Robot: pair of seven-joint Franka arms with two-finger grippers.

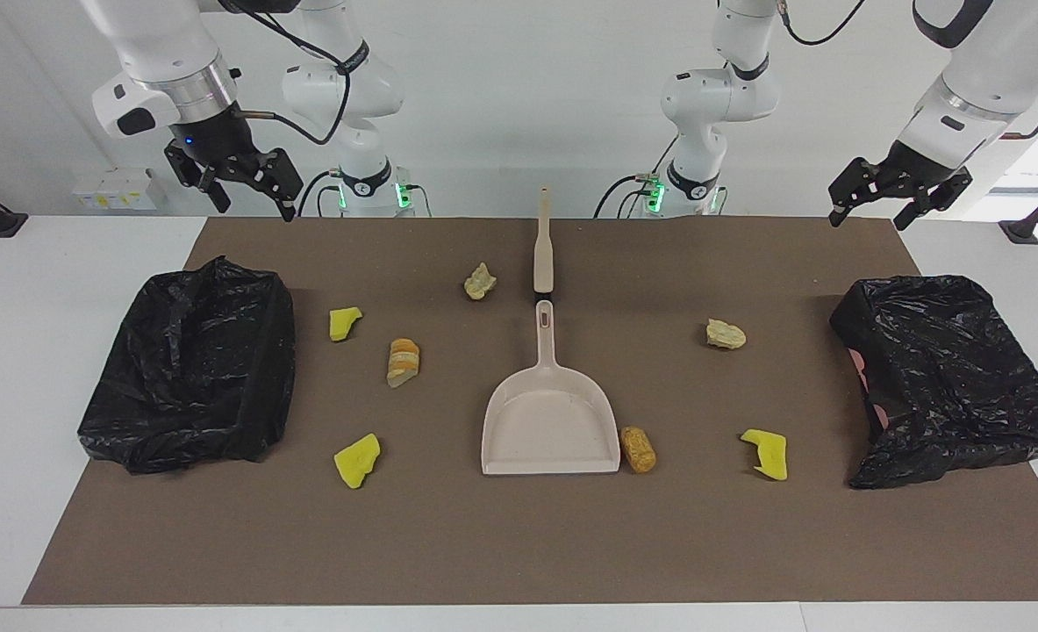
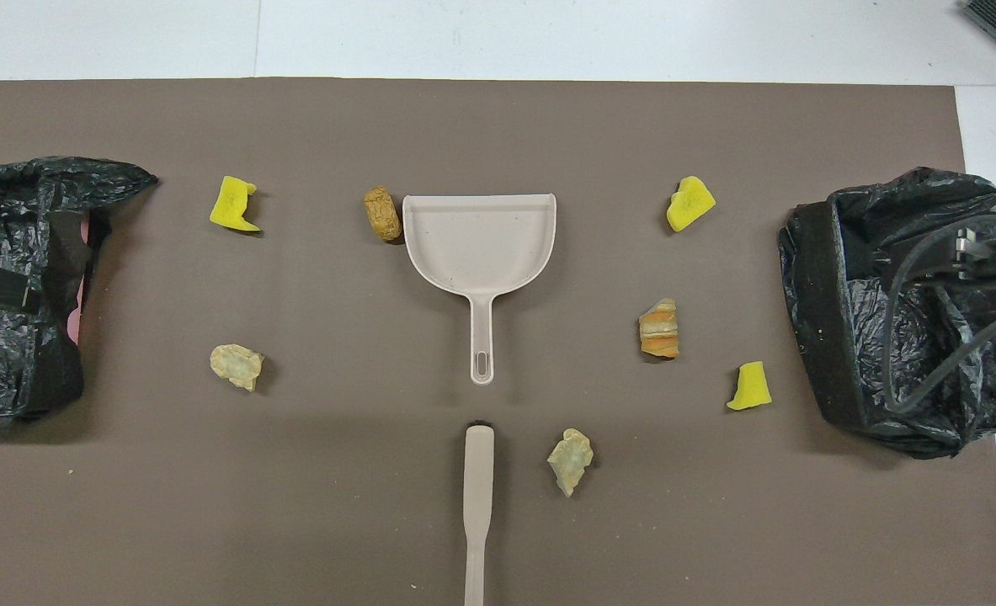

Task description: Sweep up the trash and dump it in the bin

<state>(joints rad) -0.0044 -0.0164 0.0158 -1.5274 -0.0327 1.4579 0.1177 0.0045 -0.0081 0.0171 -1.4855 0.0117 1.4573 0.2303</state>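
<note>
I hold both pincers, left and right, spread and empty; brushing scattered yellow sponge trash risks pushing lumps past the beige plastic dustpan

Seven trash lumps ring the dustpan; both grippers raised, empty.

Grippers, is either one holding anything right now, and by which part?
Nothing is held. The left gripper and right gripper hang open above the table.

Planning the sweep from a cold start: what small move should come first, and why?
Probably lower the open left end effector to the beige long-handled brush: both end effectors hang empty, and seven lumps lie unswept around the beige plastic dustpan.
</note>
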